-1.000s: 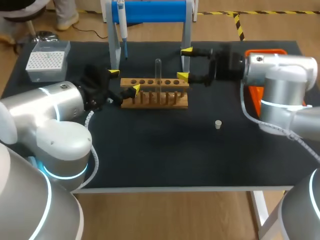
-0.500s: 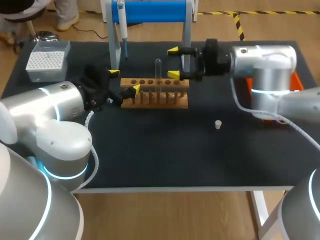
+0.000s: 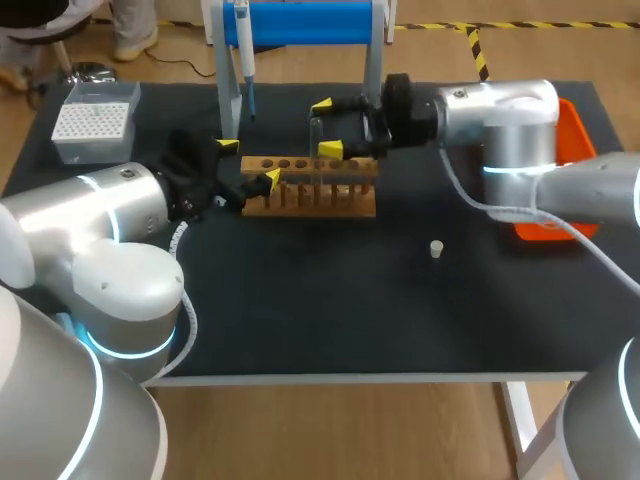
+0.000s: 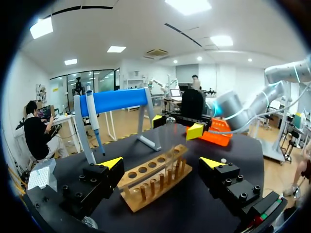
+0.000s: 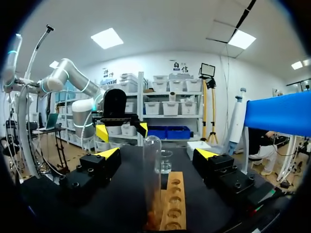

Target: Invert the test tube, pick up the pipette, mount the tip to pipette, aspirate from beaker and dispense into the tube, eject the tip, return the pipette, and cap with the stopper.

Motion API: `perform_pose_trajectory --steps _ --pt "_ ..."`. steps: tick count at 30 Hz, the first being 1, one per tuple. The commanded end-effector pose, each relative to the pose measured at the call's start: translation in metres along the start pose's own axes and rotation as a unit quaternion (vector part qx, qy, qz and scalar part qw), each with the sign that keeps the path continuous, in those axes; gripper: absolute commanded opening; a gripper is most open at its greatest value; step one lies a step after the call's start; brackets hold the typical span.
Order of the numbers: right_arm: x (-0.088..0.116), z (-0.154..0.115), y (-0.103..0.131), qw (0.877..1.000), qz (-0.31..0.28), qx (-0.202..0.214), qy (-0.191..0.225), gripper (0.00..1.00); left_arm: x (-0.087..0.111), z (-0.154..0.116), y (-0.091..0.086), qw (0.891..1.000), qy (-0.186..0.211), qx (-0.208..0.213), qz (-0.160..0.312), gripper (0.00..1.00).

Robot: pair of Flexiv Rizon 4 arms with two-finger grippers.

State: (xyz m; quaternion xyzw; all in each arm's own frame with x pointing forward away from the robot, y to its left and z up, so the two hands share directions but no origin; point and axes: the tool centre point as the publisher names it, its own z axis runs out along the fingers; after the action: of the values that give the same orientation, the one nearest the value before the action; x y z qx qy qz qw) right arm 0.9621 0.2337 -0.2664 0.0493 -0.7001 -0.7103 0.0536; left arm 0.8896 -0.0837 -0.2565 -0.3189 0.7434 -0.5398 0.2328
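Observation:
A clear test tube (image 3: 316, 138) stands in the wooden rack (image 3: 310, 190), rounded end up. My right gripper (image 3: 326, 127) is open around the tube's upper part, one yellow tip on each side and neither touching. From the right wrist the tube (image 5: 152, 177) rises between the open fingers of that gripper (image 5: 157, 154). My left gripper (image 3: 249, 163) is open at the rack's left end; its wrist view has the rack (image 4: 155, 177) ahead of its fingers (image 4: 162, 163). The pipette (image 3: 243, 45) hangs on the blue stand. A small stopper (image 3: 436, 248) lies on the mat.
A grey tip box (image 3: 95, 120) sits at the back left. An orange tray (image 3: 568, 170) lies at the right, partly under my right arm. In the right wrist view a glass beaker (image 5: 165, 161) stands beyond the rack. The blue stand's legs (image 3: 372, 70) rise behind the rack.
My right arm has swung left from the rack's right end, bringing its open fingers around the tube and uncovering the orange tray. The left arm has stayed still.

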Motion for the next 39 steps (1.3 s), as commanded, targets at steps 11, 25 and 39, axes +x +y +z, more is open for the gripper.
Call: perform_pose_trajectory --steps 11,25,39 --pt "0.003 0.013 -0.010 0.999 0.007 -0.004 0.043 0.49 -0.001 0.000 0.002 1.000 0.002 0.004 0.000 1.00" --pt "0.007 0.013 -0.007 1.000 0.008 -0.006 0.023 0.45 -0.001 0.000 0.002 1.000 0.002 0.004 0.000 1.00" --pt "0.012 0.008 -0.002 1.000 0.002 0.003 0.014 0.00 -0.001 0.000 0.002 1.000 0.002 0.004 0.000 1.00"
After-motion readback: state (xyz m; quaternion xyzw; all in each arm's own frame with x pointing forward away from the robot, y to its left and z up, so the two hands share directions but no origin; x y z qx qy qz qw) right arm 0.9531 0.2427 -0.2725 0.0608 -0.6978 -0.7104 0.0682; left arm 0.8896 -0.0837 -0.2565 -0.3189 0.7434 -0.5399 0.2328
